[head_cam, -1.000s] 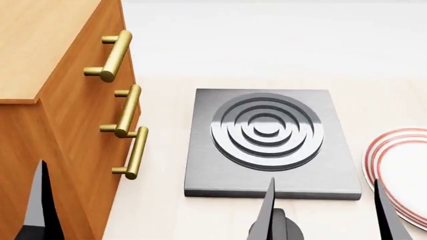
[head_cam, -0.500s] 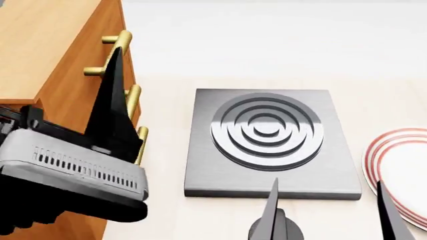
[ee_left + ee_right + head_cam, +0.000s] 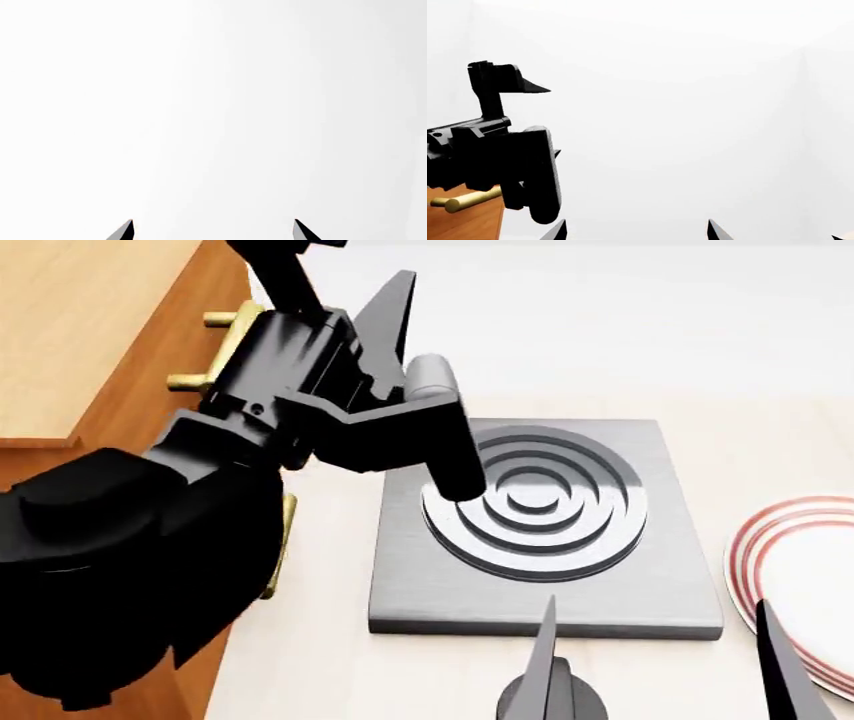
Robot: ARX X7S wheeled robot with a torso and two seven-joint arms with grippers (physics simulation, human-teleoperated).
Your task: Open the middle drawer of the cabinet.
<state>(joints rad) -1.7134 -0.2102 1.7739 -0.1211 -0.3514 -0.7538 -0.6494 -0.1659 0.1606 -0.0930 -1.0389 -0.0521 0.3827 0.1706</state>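
Note:
The orange-brown cabinet (image 3: 94, 330) stands at the left of the head view. My black left arm is raised across its front and hides the middle drawer and its handle. Only the topmost brass handle (image 3: 214, 380) and a bit of a lower one (image 3: 280, 540) show. My left gripper (image 3: 334, 285) points upward beside the topmost handle, open and empty; its wrist view (image 3: 213, 232) shows only white background. My right gripper (image 3: 654, 660) is open and empty at the near edge. The right wrist view shows the left gripper (image 3: 500, 150) and one brass handle end (image 3: 464, 202).
A grey hotplate (image 3: 534, 590) with raised rings lies on the light table right of the cabinet, partly under my left arm. A white plate with red rings (image 3: 801, 570) sits at the right edge, beside my right gripper's fingertip (image 3: 774, 650).
My left arm has swung up from the lower left, across the cabinet front, and its gripper now points upward by the topmost handle. The right gripper has not moved.

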